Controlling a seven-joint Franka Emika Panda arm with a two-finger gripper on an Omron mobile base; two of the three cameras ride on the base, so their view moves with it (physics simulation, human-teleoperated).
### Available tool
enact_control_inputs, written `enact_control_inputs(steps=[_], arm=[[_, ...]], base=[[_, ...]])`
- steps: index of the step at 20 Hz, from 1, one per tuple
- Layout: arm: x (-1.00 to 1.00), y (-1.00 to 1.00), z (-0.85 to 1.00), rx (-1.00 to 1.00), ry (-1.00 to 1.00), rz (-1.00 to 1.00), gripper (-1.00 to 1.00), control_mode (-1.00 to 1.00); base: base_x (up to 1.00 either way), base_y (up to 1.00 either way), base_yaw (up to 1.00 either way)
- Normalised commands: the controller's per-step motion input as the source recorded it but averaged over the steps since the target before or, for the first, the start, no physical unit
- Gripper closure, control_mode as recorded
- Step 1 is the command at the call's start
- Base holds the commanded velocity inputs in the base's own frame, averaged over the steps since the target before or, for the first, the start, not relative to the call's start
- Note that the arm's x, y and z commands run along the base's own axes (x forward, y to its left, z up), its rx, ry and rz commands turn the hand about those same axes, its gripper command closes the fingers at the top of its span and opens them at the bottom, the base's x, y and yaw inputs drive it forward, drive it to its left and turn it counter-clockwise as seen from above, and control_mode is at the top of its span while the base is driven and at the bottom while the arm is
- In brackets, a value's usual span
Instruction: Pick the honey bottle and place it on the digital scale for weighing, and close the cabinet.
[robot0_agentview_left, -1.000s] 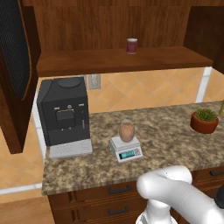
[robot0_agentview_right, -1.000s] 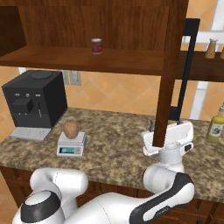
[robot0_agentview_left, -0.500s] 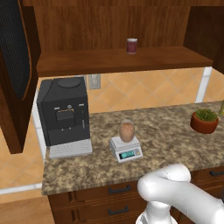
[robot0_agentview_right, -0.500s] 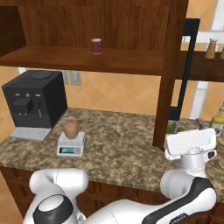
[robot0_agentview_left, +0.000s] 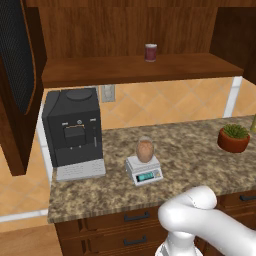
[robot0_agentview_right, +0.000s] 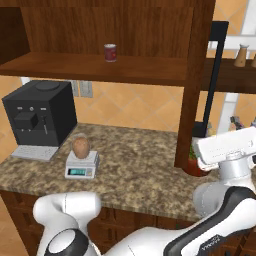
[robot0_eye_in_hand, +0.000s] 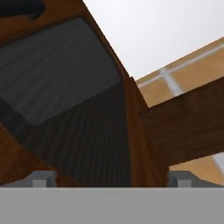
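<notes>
The honey bottle (robot0_agentview_left: 145, 150) (robot0_agentview_right: 80, 146), a rounded tan jar, stands upright on the top plate of the small grey digital scale (robot0_agentview_left: 145, 174) (robot0_agentview_right: 80, 170) on the counter. The cabinet (robot0_agentview_left: 130, 30) above is open: its left door (robot0_agentview_left: 17, 75) swings out at the left, and its right door (robot0_agentview_right: 192, 85) stands edge-on. My gripper (robot0_agentview_right: 243, 125) (robot0_eye_in_hand: 110, 179) is open and empty, low and just right of the right door, far from the bottle. The hand view looks up at that door's dark panel (robot0_eye_in_hand: 83, 118) and wooden frame.
A black coffee machine (robot0_agentview_left: 73, 132) (robot0_agentview_right: 40, 117) stands left of the scale. A dark red can (robot0_agentview_left: 150, 52) (robot0_agentview_right: 110, 52) sits on the cabinet shelf. A potted plant (robot0_agentview_left: 234, 138) is at the counter's right. The right door's black bar handle (robot0_agentview_right: 215, 75) is above my hand.
My hand has swung to the right and risen, from behind the right door's edge to its far side. Bottle, scale and doors have not moved.
</notes>
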Motion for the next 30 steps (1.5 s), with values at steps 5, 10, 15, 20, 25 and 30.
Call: enact_control_inputs(steps=[5,10,15,20,25,30], arm=[[-0.17,1.0,0.9,-0.27,-0.16,0.02,-1.0,-1.0],[-0.32,1.0,0.77,-0.28,-0.26,0.07,-1.0,-1.0],[0.0,1.0,0.16,-0.4,-0.09,0.0,-1.0,-1.0],[0.46,1.0,-0.03,-0.4,0.07,-0.13,-1.0,-1.0],[0.88,1.0,-0.02,-0.34,0.07,-0.26,-1.0,-1.0],[0.99,1.0,-0.08,-0.32,0.06,-0.39,-1.0,-1.0]], base=[[0.0,0.0,0.0],[0.0,0.0,0.0],[0.0,0.0,0.0],[0.0,0.0,0.0],[0.0,0.0,0.0],[0.0,0.0,0.0]])
